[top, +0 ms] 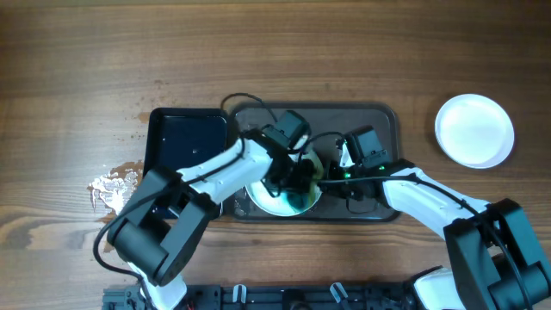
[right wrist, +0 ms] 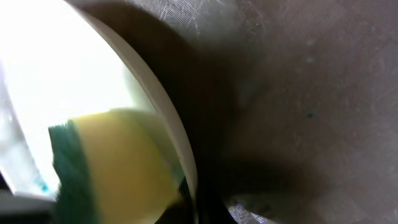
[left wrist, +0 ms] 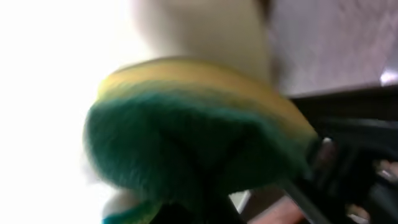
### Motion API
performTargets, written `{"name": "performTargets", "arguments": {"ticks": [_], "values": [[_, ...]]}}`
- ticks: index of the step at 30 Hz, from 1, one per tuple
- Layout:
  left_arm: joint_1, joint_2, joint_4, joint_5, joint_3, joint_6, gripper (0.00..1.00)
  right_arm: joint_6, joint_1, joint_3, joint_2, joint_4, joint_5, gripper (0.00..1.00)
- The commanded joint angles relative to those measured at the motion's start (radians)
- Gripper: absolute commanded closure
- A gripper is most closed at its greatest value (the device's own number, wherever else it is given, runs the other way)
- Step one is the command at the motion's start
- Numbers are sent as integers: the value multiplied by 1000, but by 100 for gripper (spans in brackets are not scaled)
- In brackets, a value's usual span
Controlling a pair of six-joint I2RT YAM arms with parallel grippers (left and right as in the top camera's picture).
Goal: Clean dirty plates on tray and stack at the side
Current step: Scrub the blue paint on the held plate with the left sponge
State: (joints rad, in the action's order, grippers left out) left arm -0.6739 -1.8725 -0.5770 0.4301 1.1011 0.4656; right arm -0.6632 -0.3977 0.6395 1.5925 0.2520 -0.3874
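**Scrubbing at the tray: sponge on plate, both grippers closed**

Meeting over the front-middle part of the tray (top: 379,116), the two arms come in from the near edge of the table (top: 86,69), one on each side. A white plate (top: 271,200) sits inside the tray at its front rim, partly hidden under the left arm.

The left gripper (top: 301,176) hangs over the plate's right half with its jaws clamped on a sponge (top: 315,169). In the left wrist view the sponge (left wrist: 199,143) fills the frame, its green scouring face toward the camera and its yellow foam behind, with white plate beyond it; the view is blurred.

The right gripper (top: 331,175) is just right of the plate, inside the tray, with its jaws closed narrow. In the right wrist view the plate's (right wrist: 74,68) rim curves down to where the jaws meet, so they appear to pinch it. The fingers themselves are not clear. The sponge (right wrist: 118,168) lies against the plate's face, and the tray's (right wrist: 311,93) grey textured floor lies to the right.

A second plate (top: 474,129) rests on the table well right of the tray. A glossy black basin (top: 185,138) touches the tray's left end. A whitish splash (top: 112,189) marks the wood further left.
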Motion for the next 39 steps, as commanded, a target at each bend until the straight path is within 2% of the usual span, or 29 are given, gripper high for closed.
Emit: {"name": "performTargets", "arguments": {"ticks": [1,2,4,7,10,12,15,16,19,22,24,28,31,33,35,39], "values": [[159,-13,-50,-313,-8,43,96,-17,-5,-50,58,51,106,96],[214,-13,-74,-403,-8,42,96,-16,-5,-50,58,50,106,96],[256,-13,-109,-478,-8,36,96,-17,-5,-50,58,50,106,96],[260,-13,-201,-471,-8,5,96,-17,-5,-50,58,50,106,96],[153,-13,-280,-308,-8,-113,96,-16,-5,-50,58,52,106,97],[45,-13,-250,-87,-8,-212,96,-15,-5,-50,58,58,106,96],[-55,-13,-113,137,-8,-184,96,-13,-5,-50,58,69,106,96],[-64,-13,-78,154,-8,-155,96,-13,-5,-50,58,72,106,96],[-40,-13,0,92,-8,-64,96,-12,-5,-50,58,80,106,96],[51,-13,24,-143,-8,23,96,-13,-5,-50,58,90,105,96],[142,-13,15,-288,-8,64,96,-9,-5,-50,58,97,106,96],[281,-13,-70,-446,-8,64,96,-1,-5,-50,58,100,106,96],[289,-13,-193,-433,-8,15,96,7,-5,-50,58,100,106,96],[239,-13,-267,-312,-8,-106,96,6,-5,-50,58,100,106,96],[182,-13,-277,-221,-8,-171,96,6,-5,-50,58,100,106,96],[23,-13,-223,-46,-8,-196,96,6,-5,-50,58,101,106,96]]}}
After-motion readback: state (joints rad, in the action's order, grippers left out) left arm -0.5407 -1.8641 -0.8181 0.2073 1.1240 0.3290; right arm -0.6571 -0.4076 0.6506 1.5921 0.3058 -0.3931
